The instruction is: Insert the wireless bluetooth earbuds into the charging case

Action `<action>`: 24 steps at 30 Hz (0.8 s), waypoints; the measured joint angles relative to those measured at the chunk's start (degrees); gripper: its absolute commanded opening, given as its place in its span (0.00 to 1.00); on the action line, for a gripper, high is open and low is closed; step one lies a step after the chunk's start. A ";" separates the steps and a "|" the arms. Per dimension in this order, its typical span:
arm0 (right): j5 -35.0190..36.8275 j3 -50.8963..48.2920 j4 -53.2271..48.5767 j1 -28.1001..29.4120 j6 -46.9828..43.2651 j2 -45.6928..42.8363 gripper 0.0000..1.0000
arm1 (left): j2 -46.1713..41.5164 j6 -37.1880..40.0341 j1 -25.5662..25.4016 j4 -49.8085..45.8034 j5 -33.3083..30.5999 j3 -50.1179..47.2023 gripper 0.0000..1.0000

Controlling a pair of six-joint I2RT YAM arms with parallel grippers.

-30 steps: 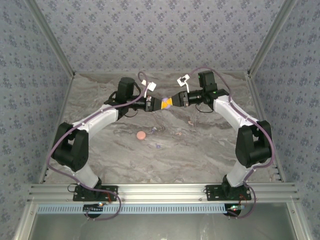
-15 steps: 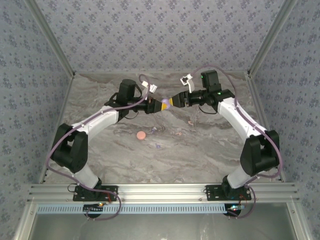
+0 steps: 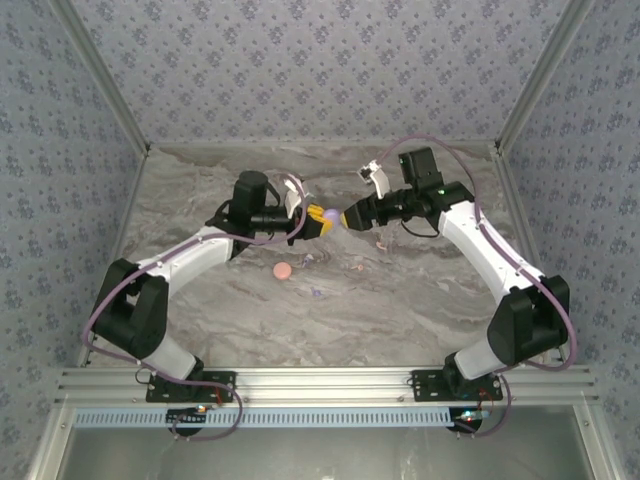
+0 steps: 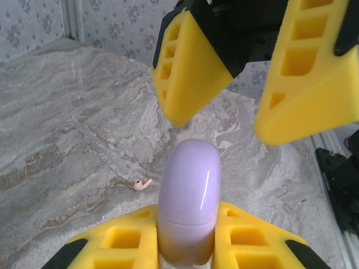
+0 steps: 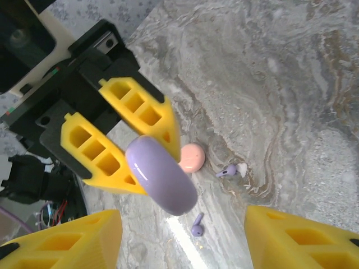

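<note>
Charging case pinched in left claw; right claw spread, apart from its tip; earbuds on table.

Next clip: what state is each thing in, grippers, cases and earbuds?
left gripper: shut on the lilac case, off the table
lilac case: closed, gripped at one end
right gripper: open, facing the lilac case, not touching it
pink case: closed, lying on the table
purple earbuds: loose on the table, in no case
pink earbud: loose on the table
</note>
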 measured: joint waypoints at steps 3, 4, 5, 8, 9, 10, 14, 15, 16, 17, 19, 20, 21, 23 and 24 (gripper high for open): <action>0.00 0.00 -1.40 1.07 -1.40 -0.52 0.62 | -0.48 2.10 -0.13 0.31 0.59 -0.42 0.19; 0.00 0.00 -1.68 1.31 -1.73 -0.61 0.62 | -0.48 2.49 -0.13 0.44 0.63 -0.42 0.19; 0.07 0.00 -1.99 1.55 -2.08 -0.61 0.62 | -0.50 2.91 -0.13 0.55 0.79 -0.42 0.19; 0.83 0.00 -2.38 1.84 -2.64 -0.61 0.62 | -0.50 3.91 -0.42 0.59 1.20 -0.42 0.19; 1.14 0.00 -2.40 1.84 -2.71 -0.61 0.62 | -0.52 4.13 -0.57 0.59 1.44 -0.42 0.19; 1.49 -0.02 -2.40 1.84 -2.73 -0.61 0.62 | -0.57 4.37 -0.74 0.59 1.49 -0.42 0.18; 2.75 0.00 -2.40 1.84 -2.71 -0.61 0.63 | -0.72 5.03 -1.40 0.59 2.21 -0.42 0.17; 2.86 -0.02 -2.45 1.84 -2.71 -0.61 0.63 | -0.72 5.03 -1.53 0.57 2.27 -0.42 0.18; 2.97 0.00 -2.47 1.84 -2.71 -0.61 0.63 | -0.72 5.03 -1.53 0.57 2.27 -0.42 0.18; 3.10 0.00 -2.45 1.84 -2.71 -0.61 0.63 | -0.72 5.05 -1.57 0.52 2.29 -0.42 0.17; 3.43 -0.02 -2.47 1.97 -2.71 -0.61 0.63 | -0.72 5.05 -1.57 0.37 2.27 -0.42 0.17; 3.78 0.00 -2.47 1.97 -2.69 -0.61 0.63 | -0.72 5.05 -1.57 0.28 2.27 -0.42 0.17; 4.11 0.00 -2.47 2.05 -2.69 -0.61 0.63 | -0.72 5.07 -1.57 0.17 2.27 -0.42 0.17; 4.85 0.00 -2.47 2.16 -2.64 -0.61 0.63 | -0.72 5.25 -1.57 -0.24 2.08 -0.42 0.16; 5.38 0.00 -2.45 2.23 -2.45 -0.61 0.63 | -0.72 5.29 -1.57 -0.55 1.99 -0.42 0.16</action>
